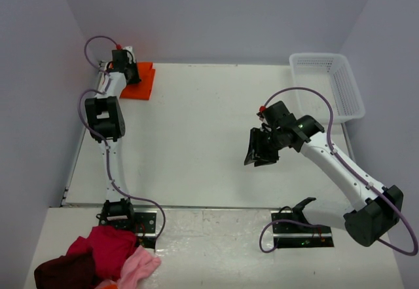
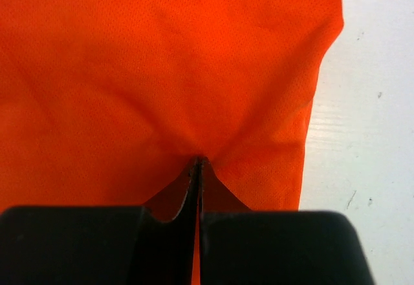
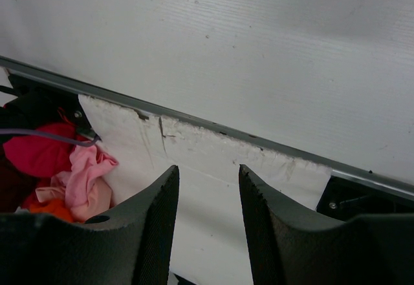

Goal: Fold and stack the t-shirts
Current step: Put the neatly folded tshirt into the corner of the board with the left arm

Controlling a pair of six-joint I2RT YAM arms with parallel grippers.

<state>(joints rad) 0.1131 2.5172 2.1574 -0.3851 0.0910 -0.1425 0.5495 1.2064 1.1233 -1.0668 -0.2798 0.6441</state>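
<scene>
A folded bright orange t-shirt [image 1: 141,86] lies in the far left corner of the white table. My left gripper [image 1: 124,66] reaches over its middle. In the left wrist view the shirt [image 2: 162,72] fills most of the frame, and the left gripper [image 2: 199,162] is shut with its tips pinching a pucker of the orange cloth. My right gripper [image 1: 260,154] hangs open and empty above the right middle of the table, far from the shirt. In the right wrist view its fingers [image 3: 208,175] stand apart over bare table.
A white mesh basket [image 1: 327,82] stands at the far right. A pile of red, dark red and pink clothes [image 1: 98,259] lies at the near left beside the left arm's base, and shows in the right wrist view [image 3: 58,162]. Walls close in the left and back.
</scene>
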